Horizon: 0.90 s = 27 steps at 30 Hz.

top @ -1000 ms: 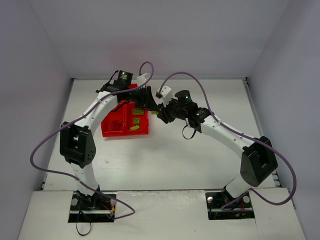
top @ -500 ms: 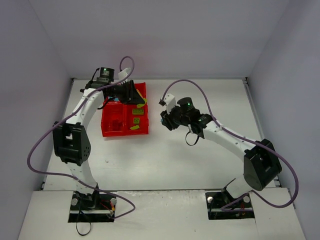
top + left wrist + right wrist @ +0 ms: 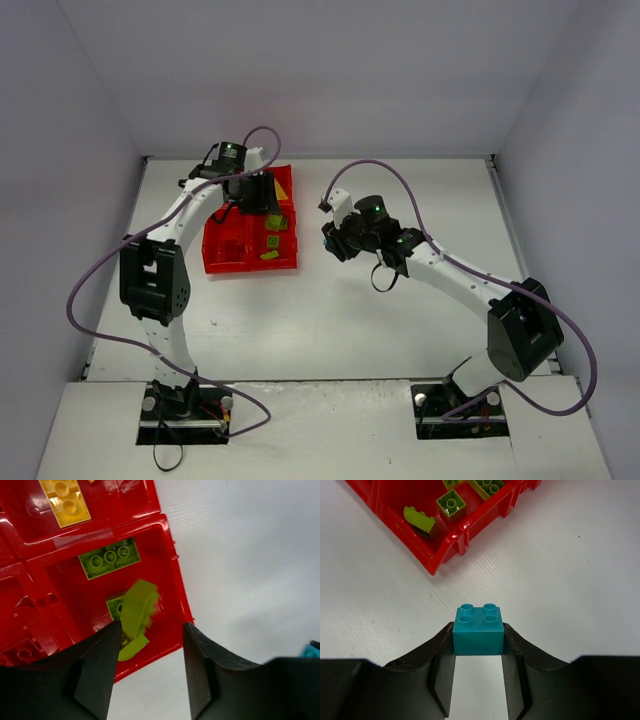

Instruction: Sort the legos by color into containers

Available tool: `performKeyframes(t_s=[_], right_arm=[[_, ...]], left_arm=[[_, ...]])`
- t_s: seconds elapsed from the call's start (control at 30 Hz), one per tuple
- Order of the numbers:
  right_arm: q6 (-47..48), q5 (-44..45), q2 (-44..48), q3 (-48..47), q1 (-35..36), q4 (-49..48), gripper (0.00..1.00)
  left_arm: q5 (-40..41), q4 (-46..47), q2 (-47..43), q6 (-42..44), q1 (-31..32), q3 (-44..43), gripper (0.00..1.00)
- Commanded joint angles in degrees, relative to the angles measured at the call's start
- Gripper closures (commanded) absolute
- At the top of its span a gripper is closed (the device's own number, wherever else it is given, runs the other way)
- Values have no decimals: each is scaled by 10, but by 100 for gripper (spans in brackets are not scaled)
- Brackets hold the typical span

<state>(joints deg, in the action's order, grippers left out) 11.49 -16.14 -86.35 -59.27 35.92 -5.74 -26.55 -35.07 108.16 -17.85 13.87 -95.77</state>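
Your left arm [image 3: 185, 215] reaches forward with its elbow bent and its wrist turned down over the red tray [image 3: 222, 258]. The left jaws stand apart, gripping nothing. A lime sloped brick [image 3: 137, 610] shows directly below the gap between them, in the same compartment as a flat green brick [image 3: 109, 558]. A yellow brick [image 3: 65, 500] lies in the compartment beyond. Your right arm [image 3: 450, 275] stretches leftward, low over the bench [image 3: 570, 555]. The right jaws clamp a teal brick [image 3: 478, 630], and the tray's corner lies ahead and left of them.
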Motion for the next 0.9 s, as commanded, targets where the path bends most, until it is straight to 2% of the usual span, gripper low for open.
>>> performKeyframes(t_s=[0.0, 0.03, 0.17, 0.23, 0.37, 0.53, 0.67, 0.87], right_arm=[[3, 2, 21, -32, -5, -23, 100], [4, 1, 21, -36, -5, -23, 100], [7, -6, 19, -45, -4, -23, 100], [8, -10, 16, -48, -3, -23, 100], [13, -21, 15, -63, -4, -24, 100], [20, -32, 9, -81, -4, -24, 99], [22, -40, 9, -88, -3, -23, 99], [23, -40, 11, -89, -2, -23, 98]], left_arm=[[62, 10, -2, 1, 6, -8, 53], [63, 11, -2, 0, 6, -9, 46], [63, 5, -5, -2, 9, -18, 34], [58, -1, -11, -3, 11, -22, 33], [-14, 5, -35, -11, 15, -27, 30], [-174, 43, -69, -32, 25, -20, 30], [-268, 92, -86, -62, 32, -5, 29], [-288, 84, -82, -46, 55, -18, 29]])
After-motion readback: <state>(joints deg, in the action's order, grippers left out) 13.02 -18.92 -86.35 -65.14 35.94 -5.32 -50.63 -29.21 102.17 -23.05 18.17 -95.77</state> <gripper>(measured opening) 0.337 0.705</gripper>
